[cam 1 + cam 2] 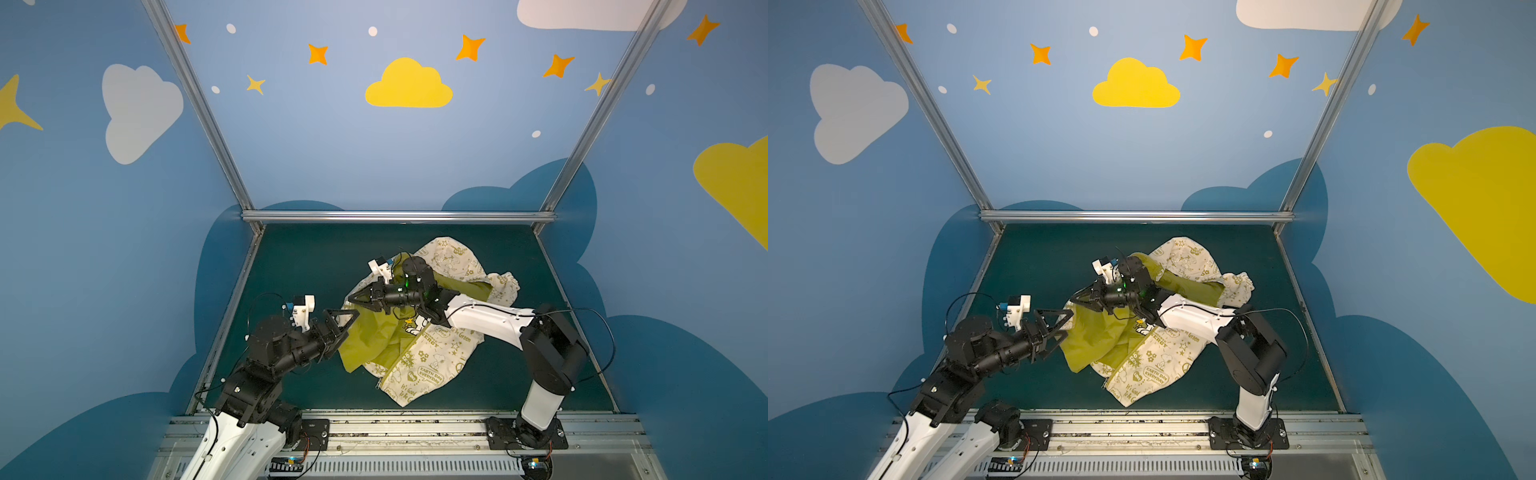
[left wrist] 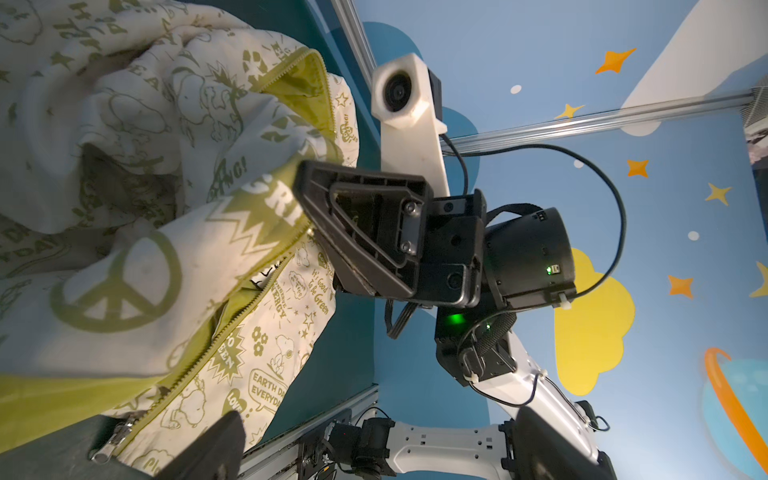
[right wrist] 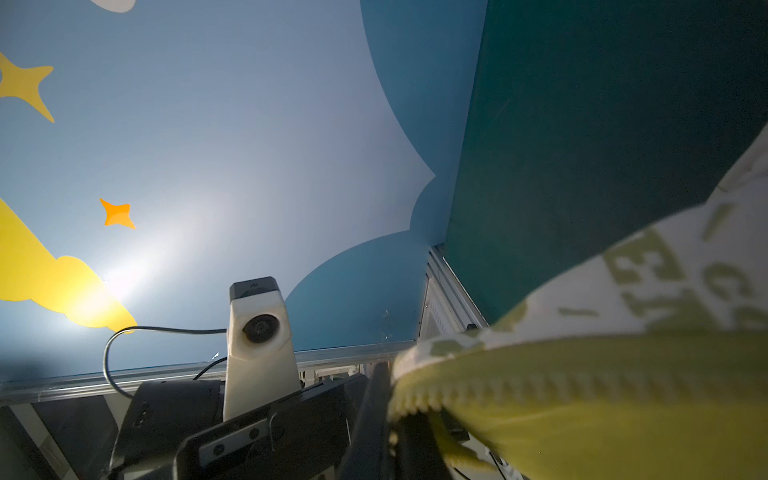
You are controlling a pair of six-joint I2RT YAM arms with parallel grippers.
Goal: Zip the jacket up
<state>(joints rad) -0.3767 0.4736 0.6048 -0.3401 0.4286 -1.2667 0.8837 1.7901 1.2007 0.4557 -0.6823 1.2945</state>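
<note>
Currently the jacket (image 1: pixel 432 361) lies crumpled on the green table (image 1: pixel 291 266), right of centre in both top views; its front is parted toward the collar end, with the olive lining (image 1: pixel 365 336) turned outward on the left side. The zipper (image 2: pixel 249 307) runs between the printed panels; its slider (image 2: pixel 102 451) sits at the low end, near the hem. The right arm (image 1: pixel 490 316) reaches across the garment; its jaws are clenched on the zipper edge of the jacket and hold that edge raised off the table. The left arm (image 1: pixel 286 349) faces the lining's left edge; its jaws stand released, wide apart, just beside the fabric; whether they touch it cannot be told.
</note>
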